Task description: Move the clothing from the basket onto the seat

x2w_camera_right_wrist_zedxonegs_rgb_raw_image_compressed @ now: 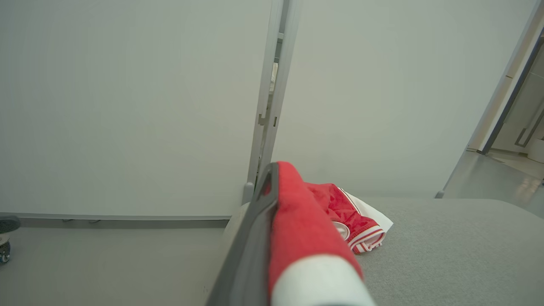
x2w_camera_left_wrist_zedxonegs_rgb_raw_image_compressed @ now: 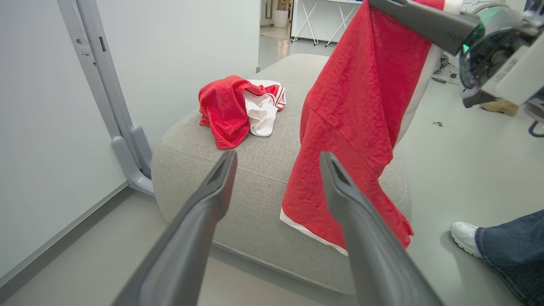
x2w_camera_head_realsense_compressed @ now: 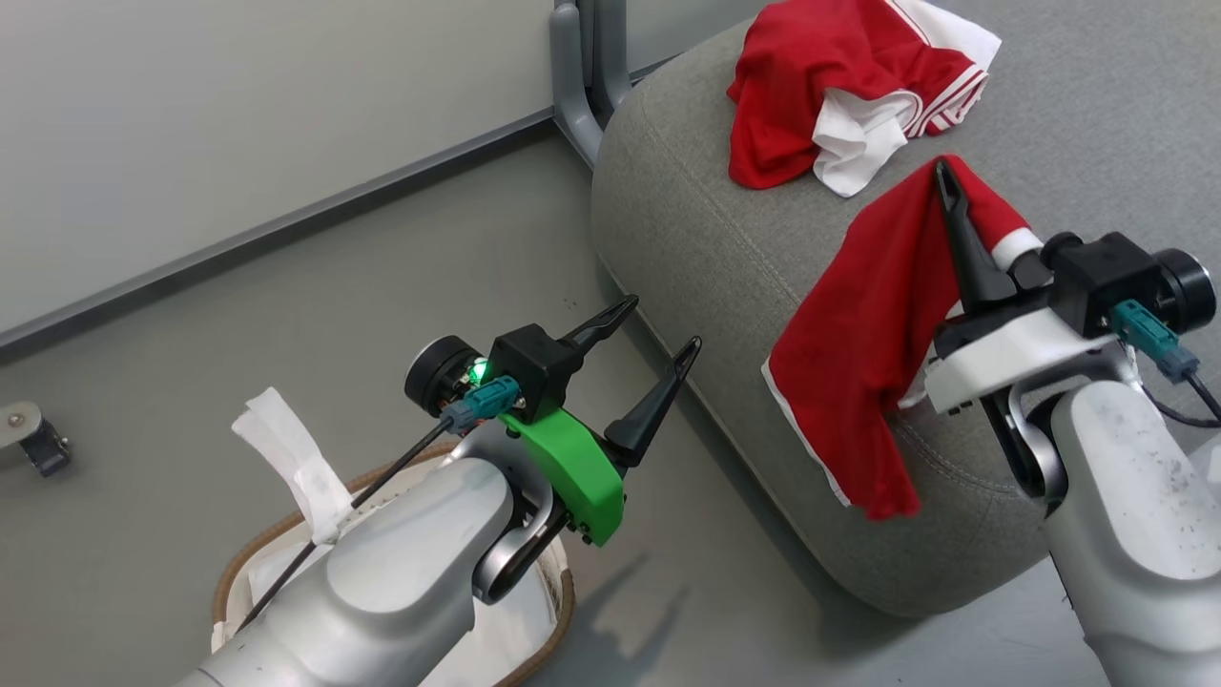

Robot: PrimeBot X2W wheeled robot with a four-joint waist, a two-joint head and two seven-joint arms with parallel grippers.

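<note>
One red garment (x2w_camera_head_realsense_compressed: 811, 86) with white trim lies crumpled on the grey seat (x2w_camera_head_realsense_compressed: 687, 219), near its back corner. A second red garment (x2w_camera_head_realsense_compressed: 858, 343) hangs from my right gripper (x2w_camera_head_realsense_compressed: 944, 176), which is shut on its top; its lower part trails over the seat's front edge. The right wrist view has this cloth (x2w_camera_right_wrist_zedxonegs_rgb_raw_image_compressed: 297, 221) wrapped over one finger, with the lying garment (x2w_camera_right_wrist_zedxonegs_rgb_raw_image_compressed: 352, 221) beyond. My left gripper (x2w_camera_head_realsense_compressed: 665, 322) is open and holds nothing, past the white basket (x2w_camera_head_realsense_compressed: 238, 563), by the seat's edge. It points at the seat (x2w_camera_left_wrist_zedxonegs_rgb_raw_image_compressed: 263, 170) and the hanging garment (x2w_camera_left_wrist_zedxonegs_rgb_raw_image_compressed: 352, 127). White tape sticks out from my left arm's cable.
A grey wall-panel post (x2w_camera_head_realsense_compressed: 582, 67) stands at the seat's back corner, against a pale wall. A caster wheel (x2w_camera_head_realsense_compressed: 29, 434) sits on the floor at far left. A person's white shoe (x2w_camera_left_wrist_zedxonegs_rgb_raw_image_compressed: 465, 238) and jeans leg are on the floor to the seat's right.
</note>
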